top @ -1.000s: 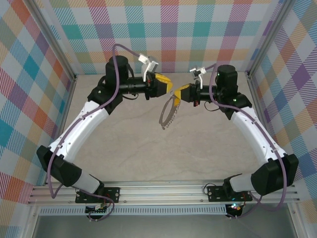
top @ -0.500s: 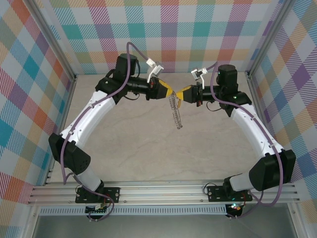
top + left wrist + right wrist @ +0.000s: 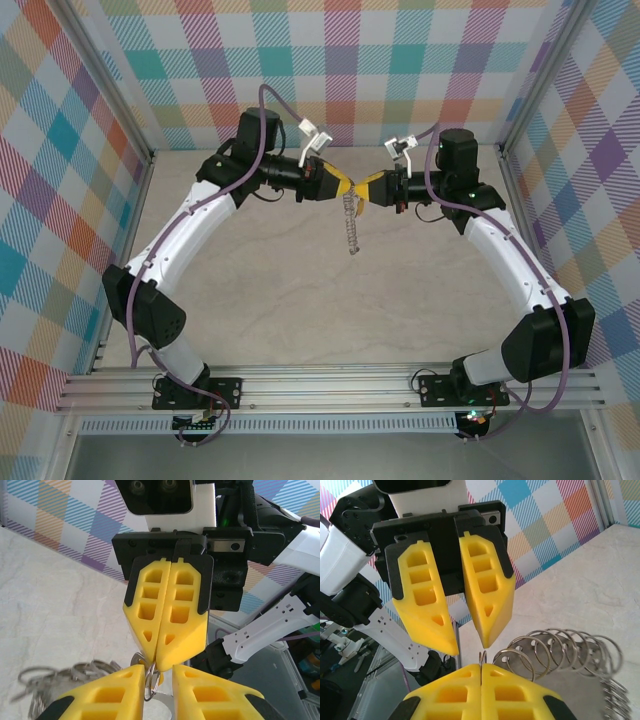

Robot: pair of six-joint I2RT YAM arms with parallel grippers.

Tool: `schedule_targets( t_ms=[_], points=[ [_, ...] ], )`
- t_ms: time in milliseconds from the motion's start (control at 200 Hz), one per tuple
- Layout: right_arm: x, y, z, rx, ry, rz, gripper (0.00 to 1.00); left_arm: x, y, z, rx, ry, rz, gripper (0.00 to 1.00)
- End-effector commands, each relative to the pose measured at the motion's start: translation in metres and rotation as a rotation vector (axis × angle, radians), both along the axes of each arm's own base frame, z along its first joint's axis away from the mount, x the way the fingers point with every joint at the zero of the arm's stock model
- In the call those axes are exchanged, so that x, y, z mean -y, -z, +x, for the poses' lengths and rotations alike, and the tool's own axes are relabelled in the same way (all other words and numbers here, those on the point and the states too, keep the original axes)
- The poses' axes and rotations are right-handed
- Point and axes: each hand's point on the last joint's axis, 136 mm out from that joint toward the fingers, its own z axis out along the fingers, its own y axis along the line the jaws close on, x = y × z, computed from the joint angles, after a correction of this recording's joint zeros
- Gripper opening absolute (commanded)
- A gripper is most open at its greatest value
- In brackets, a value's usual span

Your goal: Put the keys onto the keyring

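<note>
My two grippers meet tip to tip above the back middle of the table. The right gripper (image 3: 363,188) (image 3: 481,666) (image 3: 157,657) is shut on the top ring of the keyring (image 3: 351,225), a silvery string of linked rings (image 3: 560,650) that hangs straight down. The left gripper (image 3: 343,187) (image 3: 158,670) (image 3: 470,647) faces it with its jaws a narrow gap apart, and the pinched ring (image 3: 151,680) stands edge-on in that gap. A small yellow-orange bit sits behind that ring; I cannot tell whether it is the keys.
The pale marbled tabletop (image 3: 300,300) lies under the hanging rings. Plaid walls (image 3: 60,200) close the back and both sides. An aluminium rail (image 3: 320,390) with both arm bases runs along the near edge.
The left arm lowered and turned its gripper a little, and its jaws narrowed. The keyring went from a wide loop to a straight hanging string. The right gripper stayed shut.
</note>
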Motion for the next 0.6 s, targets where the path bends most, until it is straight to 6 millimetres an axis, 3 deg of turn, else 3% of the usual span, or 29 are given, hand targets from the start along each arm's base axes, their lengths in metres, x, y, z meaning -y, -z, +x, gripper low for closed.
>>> schedule_targets(
  t_ms=[0, 325, 475, 600],
  points=[
    [0.000, -0.017, -0.002, 0.059, -0.034, 0.034, 0.00, 0.005, -0.005, -0.004, -0.001, 0.033, -0.015, 0.22],
    [-0.001, -0.016, 0.000, 0.054, -0.031, 0.033, 0.00, 0.012, -0.003, -0.006, -0.006, 0.051, -0.018, 0.20],
    [-0.001, -0.014, 0.000, 0.052, -0.031, 0.033, 0.00, 0.015, -0.004, -0.007, -0.001, 0.055, -0.022, 0.13],
    [-0.001, -0.014, 0.001, 0.052, -0.029, 0.033, 0.00, 0.018, -0.005, -0.008, -0.001, 0.060, -0.028, 0.00]
  ],
)
